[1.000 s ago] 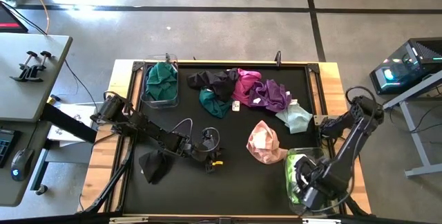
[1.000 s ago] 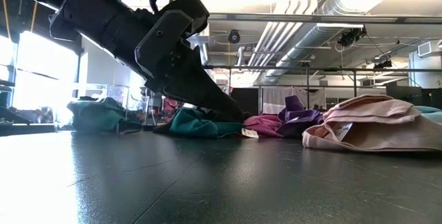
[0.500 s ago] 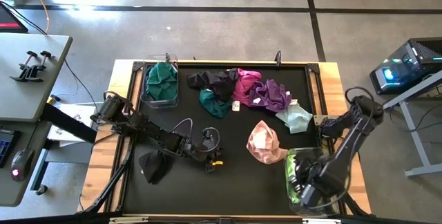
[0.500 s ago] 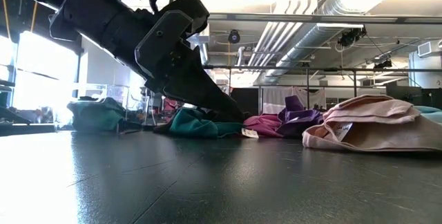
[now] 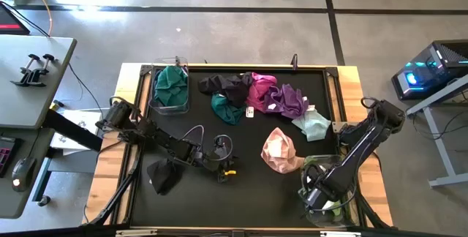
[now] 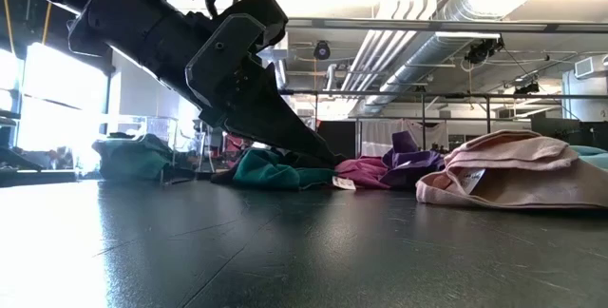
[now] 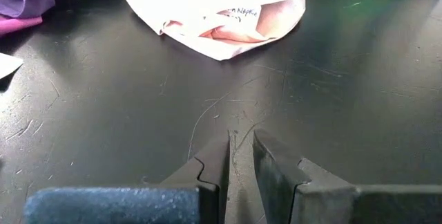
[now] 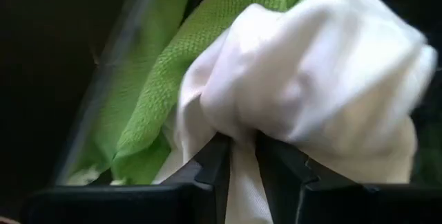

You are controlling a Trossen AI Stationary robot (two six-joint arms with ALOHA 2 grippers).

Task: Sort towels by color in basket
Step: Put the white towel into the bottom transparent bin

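The right claw (image 8: 238, 156) is down inside the clear bin (image 5: 357, 193) at the near right corner of the counter (image 5: 248, 200), and its fingers are pinched onto a fold of the white towel (image 8: 318, 79), which bunches up just ahead of the tips with the lime green towel (image 8: 173, 79) lying right beside and beneath it. That fold is the whole story: the cloth sits straight in front of this claw, crumpled with no clear long axis. The left claw (image 7: 240, 156) rests low on the black counter near the middle, fingers nearly together and gripping nothing, with the pink towel (image 7: 221, 13) ahead of it. Beyond lie magenta, purple and teal cloths; a workshop room with ducts stretches behind.
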